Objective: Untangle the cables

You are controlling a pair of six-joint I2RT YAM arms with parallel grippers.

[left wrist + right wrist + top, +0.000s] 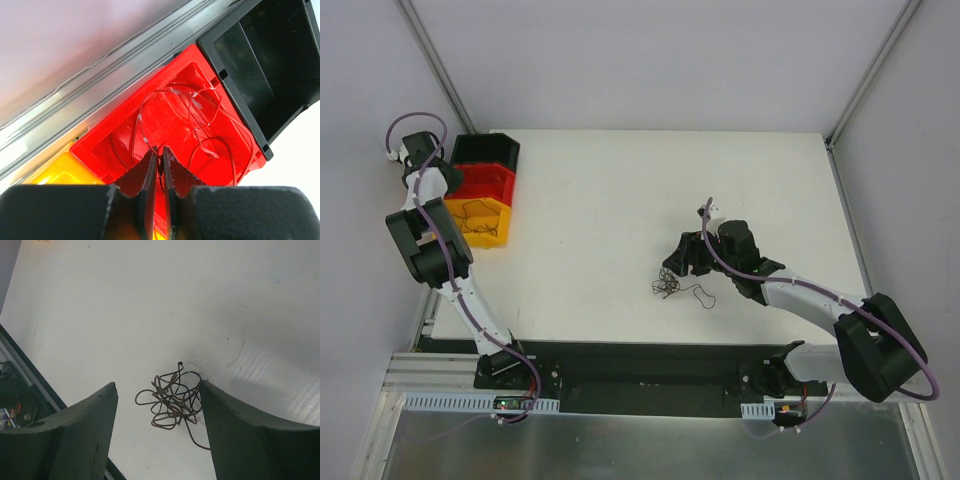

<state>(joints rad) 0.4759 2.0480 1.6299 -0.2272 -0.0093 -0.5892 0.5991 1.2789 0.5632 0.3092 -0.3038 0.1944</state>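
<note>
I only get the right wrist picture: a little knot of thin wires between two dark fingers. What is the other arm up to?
Observer: The left gripper is shut, hanging over a red bin.
Operator: Anything in that bin?
Observer: Thin wire loops, lying right at its tips; whether one is pinched, I cannot tell.
Operator: Is it the only bin?
Observer: No. A yellow bin beside it holds dark wires.

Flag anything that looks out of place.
The cables stand out: a knotted clump on the table below the open right claw, one strand trailing away. A thin red wire looks pinched in the left claw over the red bin.
</note>
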